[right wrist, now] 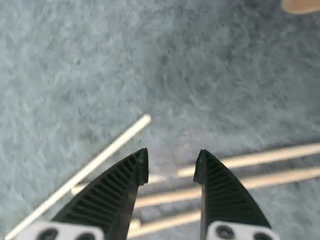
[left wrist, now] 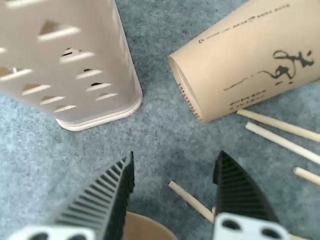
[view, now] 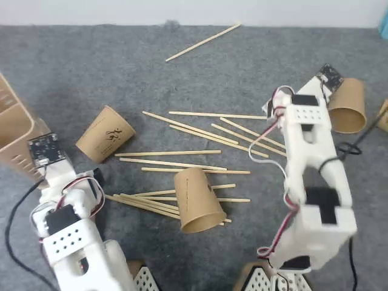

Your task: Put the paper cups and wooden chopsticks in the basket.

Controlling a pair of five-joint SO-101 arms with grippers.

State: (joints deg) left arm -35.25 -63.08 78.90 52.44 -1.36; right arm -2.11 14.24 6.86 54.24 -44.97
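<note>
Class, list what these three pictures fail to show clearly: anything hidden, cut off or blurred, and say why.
1. High view: the basket is cut by the left edge, so its inside is only partly seen.
2. High view: the right-hand paper cup is partly behind an arm.
3. High view: the middle paper cup covers parts of the chopsticks beneath it.
4. Right wrist view: a tan shape is blurred and cut by the edge, so it is unidentifiable.

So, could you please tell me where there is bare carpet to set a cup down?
Bare carpet lies beyond the left cup, between the basket and the lone chopstick. The middle is crowded: a chopstick pile with the middle cup on it.
</note>
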